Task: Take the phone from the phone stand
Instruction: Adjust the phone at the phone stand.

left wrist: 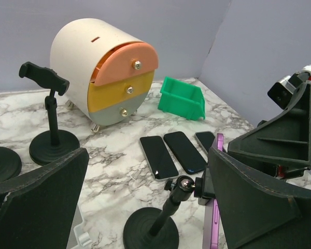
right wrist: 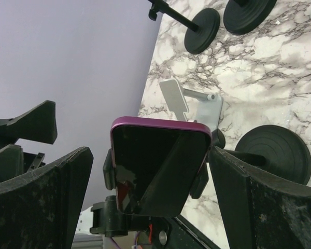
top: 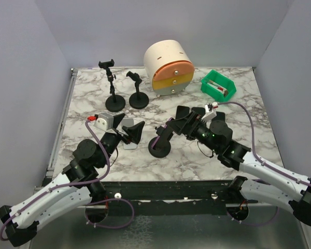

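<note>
Logged phone (right wrist: 158, 168) clamped in phone stand (top: 159, 148), straight between the spread right gripper (top: 172, 124), narrow width across the gap; left gripper (top: 132, 129), likewise apart, left of stand.

Jaws spread wide: left gripper (top: 128, 130), right gripper (top: 173, 123).

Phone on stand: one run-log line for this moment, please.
phone: clamped in phone stand | right gripper: open around phone | left gripper: open
</note>
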